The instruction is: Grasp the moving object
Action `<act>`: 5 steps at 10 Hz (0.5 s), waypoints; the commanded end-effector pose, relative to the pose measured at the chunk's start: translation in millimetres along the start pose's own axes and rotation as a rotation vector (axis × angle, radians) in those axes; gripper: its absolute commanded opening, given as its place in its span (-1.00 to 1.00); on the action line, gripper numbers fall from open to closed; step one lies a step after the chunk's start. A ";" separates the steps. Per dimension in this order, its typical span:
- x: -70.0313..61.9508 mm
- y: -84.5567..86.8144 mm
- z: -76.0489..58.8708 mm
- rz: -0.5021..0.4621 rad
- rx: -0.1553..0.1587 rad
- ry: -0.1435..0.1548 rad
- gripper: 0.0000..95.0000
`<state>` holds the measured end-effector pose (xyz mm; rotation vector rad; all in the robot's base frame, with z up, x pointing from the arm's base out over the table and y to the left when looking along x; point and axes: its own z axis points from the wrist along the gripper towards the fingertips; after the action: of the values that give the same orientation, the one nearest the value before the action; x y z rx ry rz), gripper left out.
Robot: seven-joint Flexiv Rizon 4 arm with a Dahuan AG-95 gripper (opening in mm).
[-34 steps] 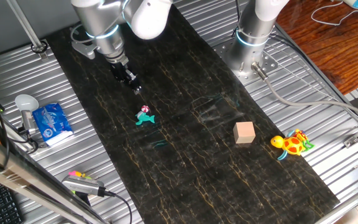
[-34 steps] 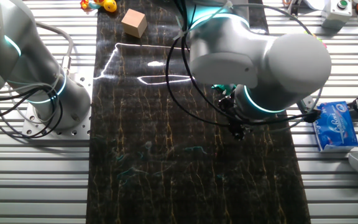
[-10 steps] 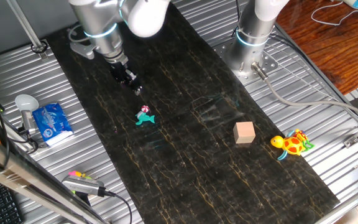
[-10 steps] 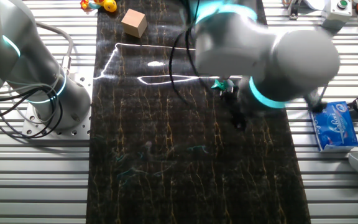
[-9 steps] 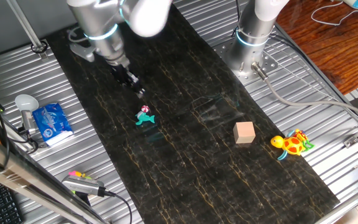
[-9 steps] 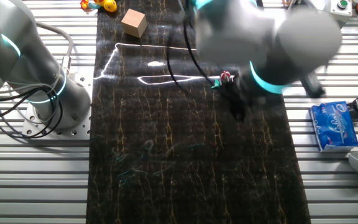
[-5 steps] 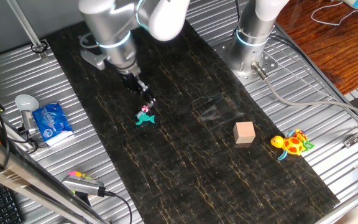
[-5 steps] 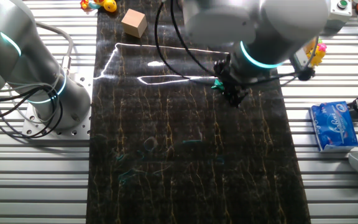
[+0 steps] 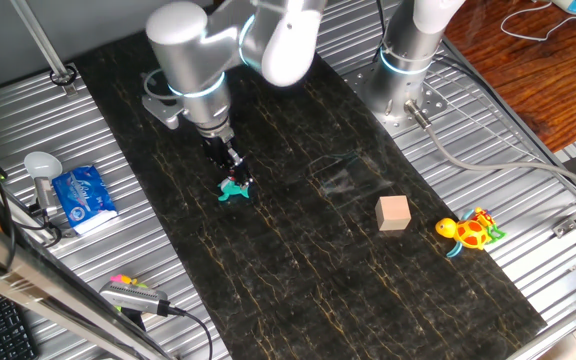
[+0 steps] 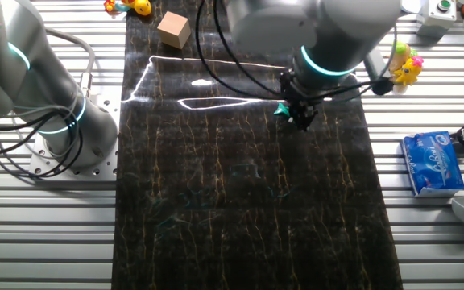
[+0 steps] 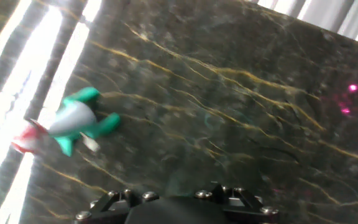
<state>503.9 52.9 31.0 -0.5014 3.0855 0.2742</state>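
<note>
The moving object [image 9: 232, 191] is a tiny teal-green toy figure with a pink-and-white end, lying on the black marbled mat [image 9: 318, 280]. My gripper [image 9: 234, 174] hangs just above it, almost touching, and partly covers it. In the other fixed view only a teal tip of the toy [image 10: 281, 109] shows beside the gripper [image 10: 300, 121]. In the hand view the toy [image 11: 73, 121] lies at the left, off to the side of the hand's housing at the bottom edge. The fingertips do not show clearly, so open or shut is unclear.
A tan wooden cube [image 9: 394, 212] and a yellow-orange turtle toy [image 9: 471, 231] sit at the mat's right end. A blue packet [image 9: 83, 196] lies on the metal slats left of the mat. A second arm's base [image 9: 403, 80] stands at the back.
My gripper has moved a little closer to the toy. The toy has stayed almost in place.
</note>
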 end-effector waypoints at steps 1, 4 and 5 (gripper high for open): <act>-3.9 -0.8 -0.2 0.015 0.015 0.004 -0.20; -6.0 -0.6 -1.1 0.032 0.024 0.003 -1.00; -6.0 -0.6 -1.1 0.032 0.023 0.003 -1.00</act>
<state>509.7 54.0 32.8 -0.4519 3.0971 0.2365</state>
